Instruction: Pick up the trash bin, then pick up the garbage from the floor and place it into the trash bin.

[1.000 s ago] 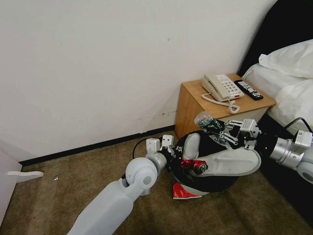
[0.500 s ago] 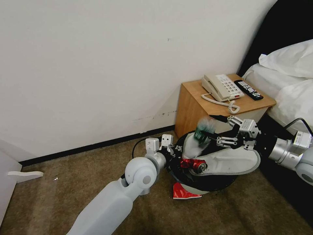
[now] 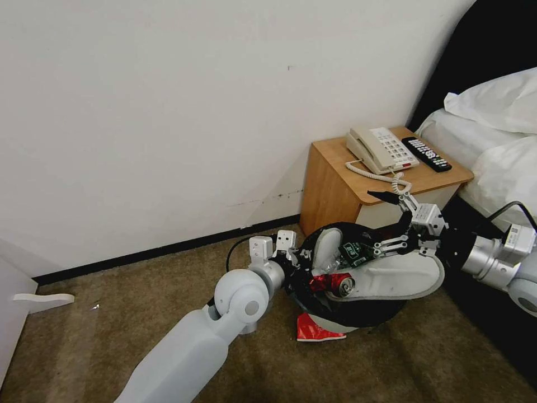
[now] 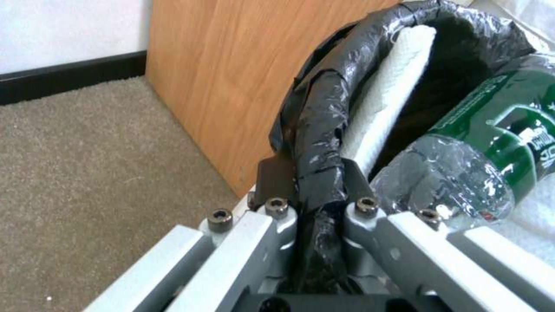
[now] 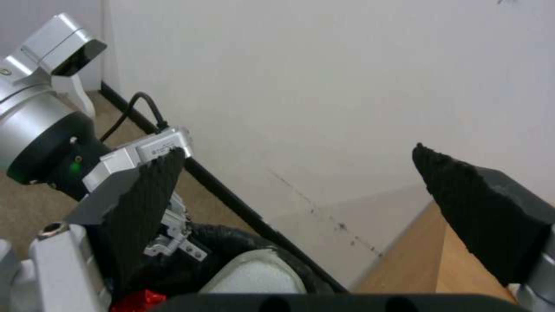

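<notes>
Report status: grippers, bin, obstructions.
Left gripper clamped on trash bin rim. Right gripper open above it. Bottle in bin. Nightstand close behind.

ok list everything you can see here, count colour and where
bin: 1, white with black liner, raised off the carpet near the nightstand, rim clamped by the left gripper
slippers: 2, white, sticking out of the bin
bottle: 1, clear with green label, lying in the bin
can: 1, red, crushed, in the bin
red litter: 1, on the carpet below the bin
carpet: beige-brown
nightstand: 1, wooden, by the wall
phone: 1, cream, on the nightstand
remote: 1, black, on the nightstand
bed: white, at right
left gripper: shut on the bin rim
right gripper: open, above the bin
</notes>
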